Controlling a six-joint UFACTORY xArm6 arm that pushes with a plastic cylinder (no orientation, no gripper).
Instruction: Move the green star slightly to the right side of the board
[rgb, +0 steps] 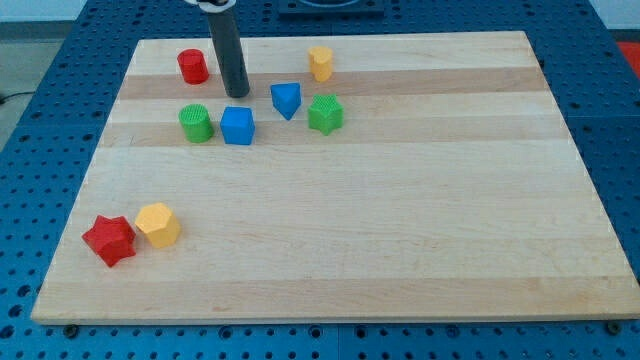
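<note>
The green star (325, 114) lies on the wooden board (400, 220) near the view's top, about at the middle from left to right. My tip (238, 94) rests on the board well to the left of the star, just above the blue cube (238, 126). The blue triangular block (286, 100) lies between my tip and the green star. The dark rod rises from the tip to the view's top edge.
A red cylinder (193, 67) sits left of the rod near the top. A green cylinder (196, 123) is beside the blue cube. A yellow block (320, 63) lies above the star. A red star (109, 240) and a yellow hexagon (158, 224) lie at the lower left.
</note>
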